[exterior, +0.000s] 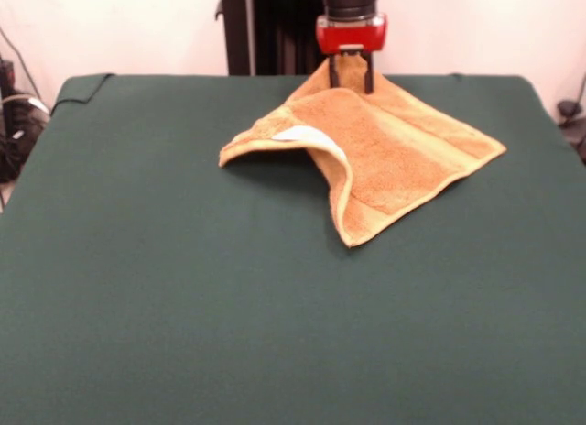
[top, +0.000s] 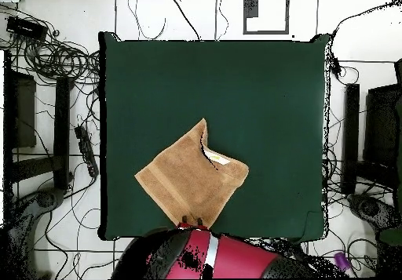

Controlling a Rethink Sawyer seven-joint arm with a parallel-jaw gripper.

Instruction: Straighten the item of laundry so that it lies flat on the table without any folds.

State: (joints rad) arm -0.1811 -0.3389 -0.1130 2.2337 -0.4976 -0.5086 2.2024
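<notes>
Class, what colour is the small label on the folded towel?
White. The label sits on the orange-tan towel, under its raised fold; clearest in the front view.

The square orange-tan terry towel (exterior: 385,150) is seen as looped, rough cloth with a flatter woven border band. A smooth white fabric label (exterior: 298,134) is shown at its lifted edge. The large table (exterior: 229,333) is covered in matt dark green cloth. The gripper (exterior: 352,70) housing is finished in glossy red plastic.

green table (exterior: 137,306) carries partly folded orange towel (exterior: 403,159).
</notes>
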